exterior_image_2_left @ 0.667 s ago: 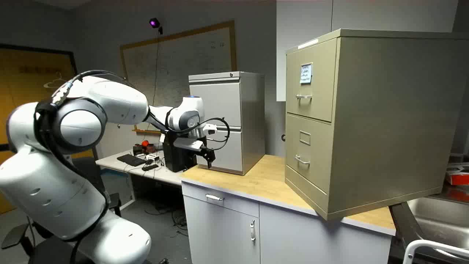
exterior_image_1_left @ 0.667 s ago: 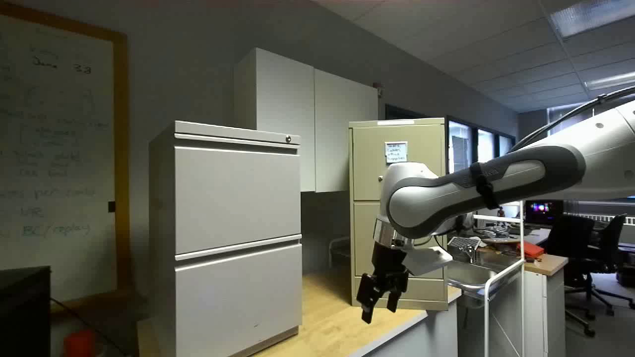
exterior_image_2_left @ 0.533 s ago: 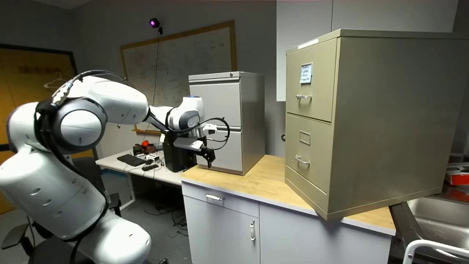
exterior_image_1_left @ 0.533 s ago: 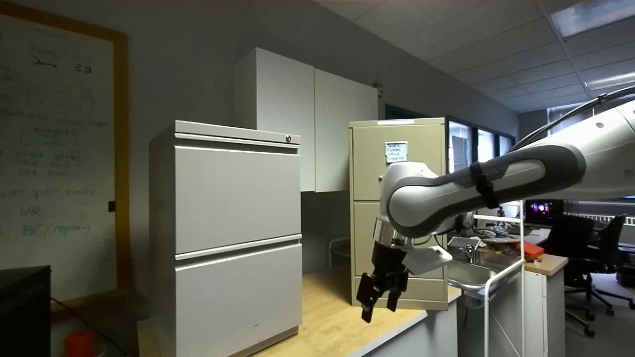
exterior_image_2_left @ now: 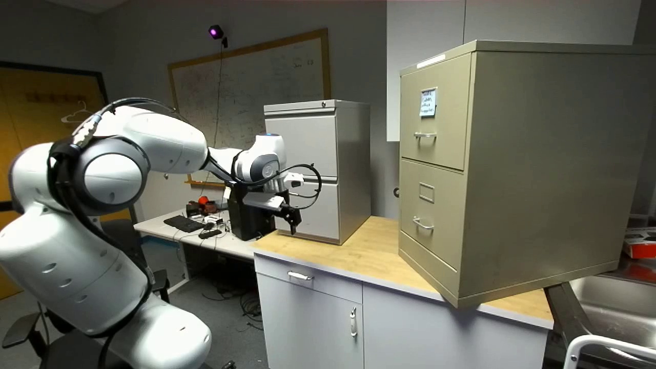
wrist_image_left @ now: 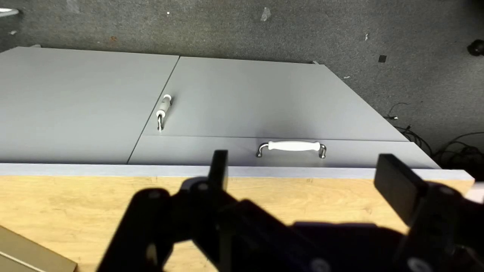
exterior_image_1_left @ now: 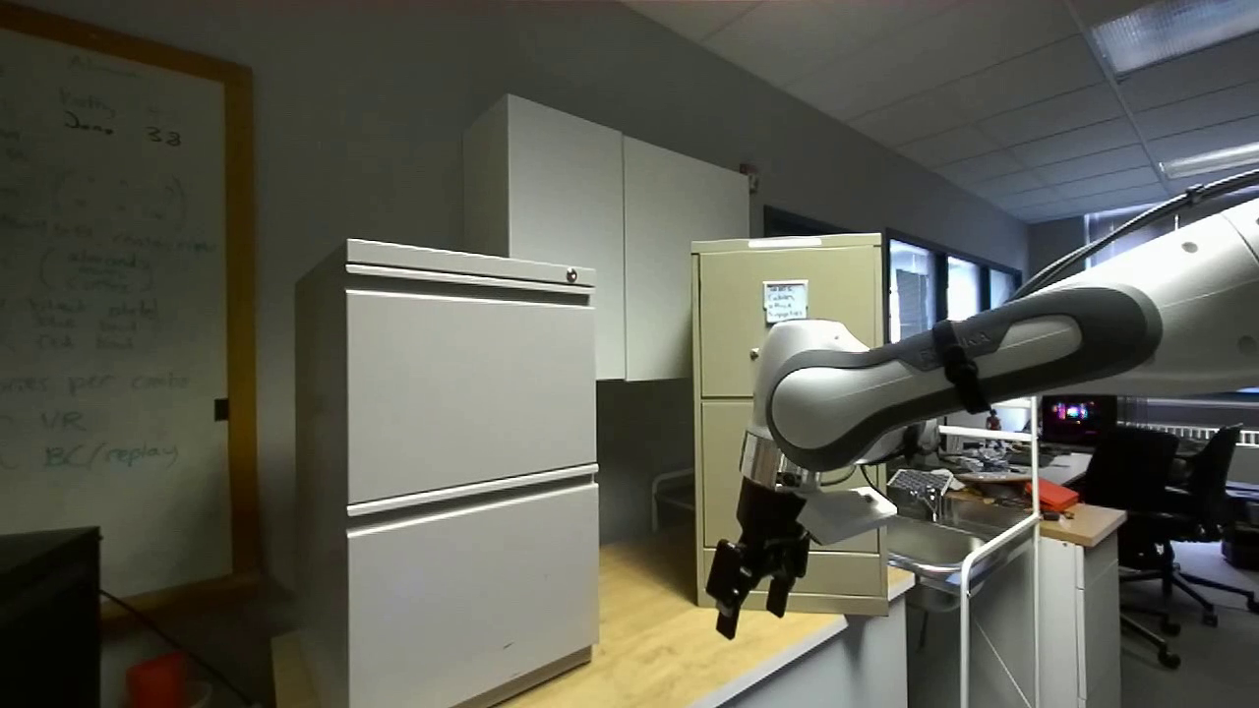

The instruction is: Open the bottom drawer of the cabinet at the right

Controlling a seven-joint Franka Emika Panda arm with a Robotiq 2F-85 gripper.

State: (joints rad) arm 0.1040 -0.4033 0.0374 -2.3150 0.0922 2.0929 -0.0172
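A beige filing cabinet (exterior_image_2_left: 523,169) is standing on a wooden counter (exterior_image_2_left: 359,246) in both exterior views; in an exterior view its front corner is jutting past the counter's edge. Its bottom drawer (exterior_image_2_left: 436,211) is sitting closed and flush in the lower part of the cabinet's face, with a metal handle (exterior_image_2_left: 423,224) sticking out. Directly above it, the top drawer (exterior_image_2_left: 450,123) is also sitting closed, bearing a handwritten note (exterior_image_2_left: 428,103) near its top.

The gripper (exterior_image_1_left: 751,615) is hanging in the air in front of the filing cabinet, apart from it, and its fingers (wrist_image_left: 397,185) are pointing downward. The jaws are standing wide apart; in the wrist view, the counter's edge and a white handle (wrist_image_left: 294,146) below it are showing between them, while a corner of the filing cabinet is peeking in off to one side. The robot arm (exterior_image_2_left: 169,141) is standing in front of the filing cabinet too, its thick lower end farther from it than the gripper.

A two-drawer grey cabinet (exterior_image_2_left: 301,148) is standing on the counter, well apart from the filing cabinet. White cupboards (exterior_image_1_left: 590,246) are hanging behind the filing cabinet, and a sink (exterior_image_2_left: 610,302) is lying beside it, away from the grey cabinet.
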